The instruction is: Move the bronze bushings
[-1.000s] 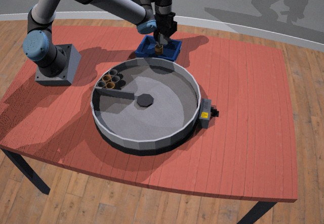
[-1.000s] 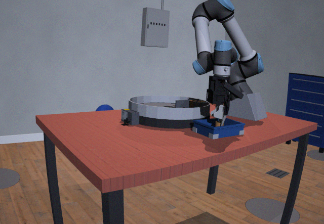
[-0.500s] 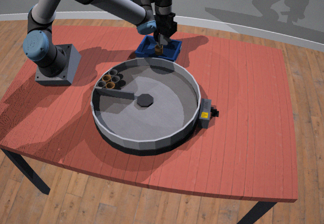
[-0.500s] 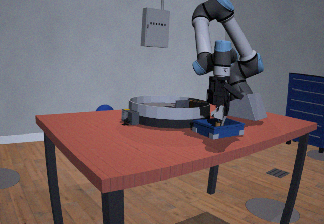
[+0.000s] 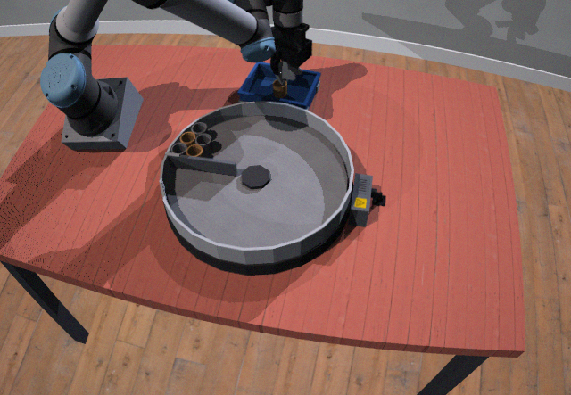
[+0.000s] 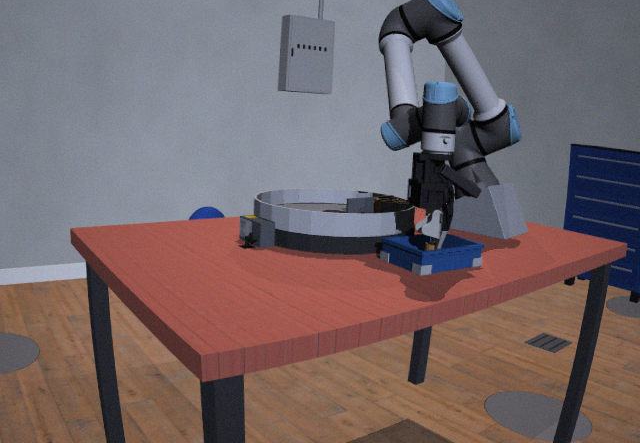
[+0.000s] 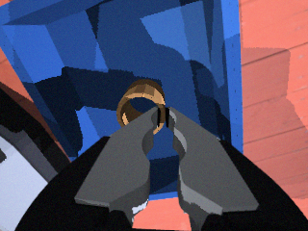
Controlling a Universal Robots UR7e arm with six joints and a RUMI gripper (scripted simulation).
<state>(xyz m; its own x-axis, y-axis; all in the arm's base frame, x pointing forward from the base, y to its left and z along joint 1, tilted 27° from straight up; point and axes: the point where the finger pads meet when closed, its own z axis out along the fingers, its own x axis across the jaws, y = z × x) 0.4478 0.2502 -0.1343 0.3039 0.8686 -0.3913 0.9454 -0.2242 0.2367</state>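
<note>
My gripper (image 5: 282, 81) (image 6: 438, 245) (image 7: 163, 109) points down into the blue crate (image 5: 314, 94) (image 6: 453, 261) (image 7: 232, 72). It is shut on the wall of a bronze bushing (image 5: 279, 89) (image 6: 429, 246) (image 7: 159, 91), at one side of its rim. The bushing's open end faces up; whether it touches the crate floor is hard to tell. On the turntable (image 5: 277, 229) (image 6: 330, 223), two bronze bushings (image 5: 187, 137) (image 5: 194, 151) stand grouped with three steel bushings (image 5: 199, 127) (image 5: 202, 139) (image 5: 178, 148).
A straight divider (image 5: 207, 164) (image 6: 360, 204) runs from the turntable's rim to its dark hub (image 5: 255, 176), beside the bushings. The turntable's raised wall stands close to the crate. A grey box with a yellow label (image 5: 362, 193) (image 6: 261, 231) sits against the turntable's outside.
</note>
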